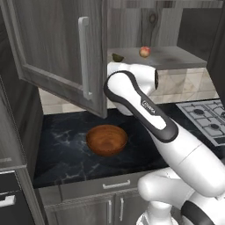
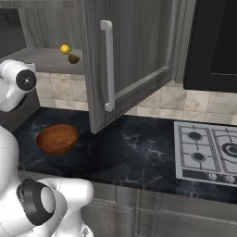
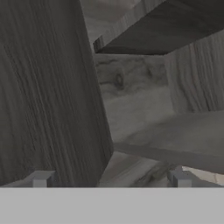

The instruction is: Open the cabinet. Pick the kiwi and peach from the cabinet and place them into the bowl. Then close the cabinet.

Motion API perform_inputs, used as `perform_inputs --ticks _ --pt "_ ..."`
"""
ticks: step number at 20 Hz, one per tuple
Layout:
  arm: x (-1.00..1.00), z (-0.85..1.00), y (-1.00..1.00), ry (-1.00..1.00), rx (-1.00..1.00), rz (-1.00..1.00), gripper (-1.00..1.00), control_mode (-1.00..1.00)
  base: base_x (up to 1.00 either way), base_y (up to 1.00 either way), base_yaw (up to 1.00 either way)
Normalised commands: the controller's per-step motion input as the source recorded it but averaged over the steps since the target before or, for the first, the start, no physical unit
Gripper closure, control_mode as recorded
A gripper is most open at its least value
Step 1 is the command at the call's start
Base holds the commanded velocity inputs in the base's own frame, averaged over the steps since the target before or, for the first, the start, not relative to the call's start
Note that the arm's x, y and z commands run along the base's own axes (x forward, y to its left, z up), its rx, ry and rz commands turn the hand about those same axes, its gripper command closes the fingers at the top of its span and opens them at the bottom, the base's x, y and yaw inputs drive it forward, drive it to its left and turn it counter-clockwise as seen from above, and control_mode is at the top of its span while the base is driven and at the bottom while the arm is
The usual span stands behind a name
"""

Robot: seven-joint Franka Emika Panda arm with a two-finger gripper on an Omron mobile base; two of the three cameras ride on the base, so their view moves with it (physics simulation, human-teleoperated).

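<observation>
Left base view shows the cabinet (image 1: pixel 57 48) door swung open, the kiwi (image 1: pixel 117 57) and peach (image 1: pixel 144 52) well apart on its shelf, the bowl (image 1: pixel 107 139) on the bench (image 1: pixel 66 145) below. Hand view: fingers (image 3: pixel 40 179) spread wide, holding nothing.

Cabinet (image 1: pixel 52 48) door running off the top and left edges in the left base view, top cropped in the right base view too. Kiwi (image 1: pixel 117 57) on the cabinet shelf beside the door edge, too small for detail. Peach (image 1: pixel 144 52) beside it, tiny, colour reading differently between base views. Gripper (image 3: pixel 109 181) showing just two fingertips (image 3: pixel 40 178) in the hand view, close against the cabinet door; spread apart, nothing between. Stove (image 1: pixel 206 116) right of the cabinet getting clipped by the frame edge.
</observation>
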Motion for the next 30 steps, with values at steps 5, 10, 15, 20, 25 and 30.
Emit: perform_inputs --ticks 5,10,15,20,25,30 --pt "0.0 -0.25 0.86 0.0 0.03 0.0 -1.0 -1.0 0.0 0.0 0.0" --pt "0.0 -0.04 0.4 0.03 0.01 0.0 -1.0 -1.0 0.0 0.0 0.0" --pt "-0.32 0.11 -0.6 0.0 0.05 0.0 -1.0 -1.0 0.0 0.0 0.0" --pt "-0.56 0.18 -1.0 0.01 0.08 0.0 -1.0 -1.0 0.0 0.0 0.0" --pt "-0.18 0.19 -1.0 0.1 0.06 0.01 -1.0 -1.0 0.0 0.0 0.0" --pt "0.04 0.52 -0.51 0.08 0.04 -0.03 -1.0 -1.0 0.0 0.0 0.0"
